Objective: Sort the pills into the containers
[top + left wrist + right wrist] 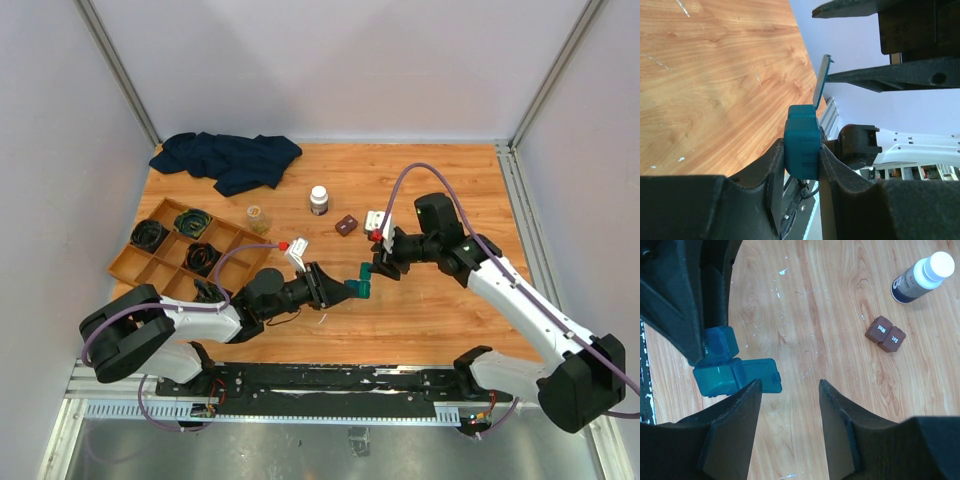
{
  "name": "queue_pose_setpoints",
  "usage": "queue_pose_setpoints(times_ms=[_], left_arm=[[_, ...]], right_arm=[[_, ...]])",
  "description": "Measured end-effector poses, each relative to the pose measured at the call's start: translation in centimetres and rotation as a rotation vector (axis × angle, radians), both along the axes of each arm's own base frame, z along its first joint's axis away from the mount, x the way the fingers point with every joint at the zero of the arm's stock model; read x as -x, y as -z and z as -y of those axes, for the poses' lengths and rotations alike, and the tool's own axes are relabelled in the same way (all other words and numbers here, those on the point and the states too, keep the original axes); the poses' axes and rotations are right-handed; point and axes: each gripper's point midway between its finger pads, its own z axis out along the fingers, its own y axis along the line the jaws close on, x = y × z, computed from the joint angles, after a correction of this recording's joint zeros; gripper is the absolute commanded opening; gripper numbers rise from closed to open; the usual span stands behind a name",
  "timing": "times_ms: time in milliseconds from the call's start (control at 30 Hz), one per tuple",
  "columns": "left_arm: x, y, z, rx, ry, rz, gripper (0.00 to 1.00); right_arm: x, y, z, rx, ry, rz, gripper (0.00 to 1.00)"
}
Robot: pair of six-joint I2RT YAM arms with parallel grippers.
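A small teal container (361,289) hangs above the table's middle, with my left gripper (347,290) shut on it. In the left wrist view the container (802,145) sits pinched between both pads, its hinged lid (822,85) swung open. My right gripper (379,264) hovers just right of it, open with nothing between its fingers. The right wrist view has the container (717,377) and its open lid (761,375) beside the left fingertip, and bare wood under the right gripper (790,386). No pills are in view.
A brown pair of containers (346,225) and a white bottle (319,200) stand behind the grippers. A small jar (256,217) and a wooden compartment tray (160,262) are at the left. A dark cloth (228,158) lies at the back left.
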Motion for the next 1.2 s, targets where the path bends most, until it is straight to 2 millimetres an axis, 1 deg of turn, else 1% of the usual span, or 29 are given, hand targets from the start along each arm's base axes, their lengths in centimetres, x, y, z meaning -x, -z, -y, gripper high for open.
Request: queue_pose_setpoints(times_ms=[133, 267, 367, 433, 533, 600, 700, 767, 900, 1100, 1200], left_arm=[[0.2, 0.1, 0.0, -0.007, 0.013, 0.011, 0.00], [0.3, 0.3, 0.0, -0.015, 0.019, 0.018, 0.00], [0.5, 1.0, -0.4, -0.024, 0.015, 0.012, 0.00], [0.6, 1.8, -0.7, -0.036, 0.010, 0.002, 0.00], [0.6, 3.5, -0.9, -0.060, 0.000, -0.026, 0.00], [0.6, 4.5, -1.0, -0.071, -0.001, -0.045, 0.00], [0.6, 5.8, -0.8, -0.078, 0.000, -0.073, 0.00], [0.6, 6.3, -0.7, -0.077, 0.004, -0.086, 0.00], [0.5, 7.4, -0.5, -0.076, -0.001, -0.114, 0.00], [0.0, 8.9, -0.4, -0.072, -0.037, -0.167, 0.02], [-0.4, 9.7, -0.4, -0.064, -0.056, -0.192, 0.09]], right_arm=[[-0.5, 0.4, -0.3, -0.008, 0.019, -0.019, 0.47], [-0.5, 1.7, -0.5, -0.003, 0.026, -0.058, 0.47], [-0.7, 2.8, -0.6, 0.014, 0.029, -0.092, 0.51], [-0.6, 3.5, -0.5, 0.026, 0.028, -0.124, 0.60], [-0.2, 3.1, -0.3, 0.003, 0.019, -0.157, 0.71], [0.0, 2.1, -0.1, -0.032, 0.005, -0.162, 0.74], [0.5, 0.7, 0.2, -0.081, -0.023, -0.143, 0.75], [0.8, 0.2, 0.2, -0.095, -0.040, -0.137, 0.75], [1.3, 0.6, 0.2, -0.094, -0.066, -0.158, 0.75], [1.4, 0.9, 0.3, -0.083, -0.079, -0.157, 0.75], [1.4, 1.0, 0.3, -0.079, -0.082, -0.156, 0.76]])
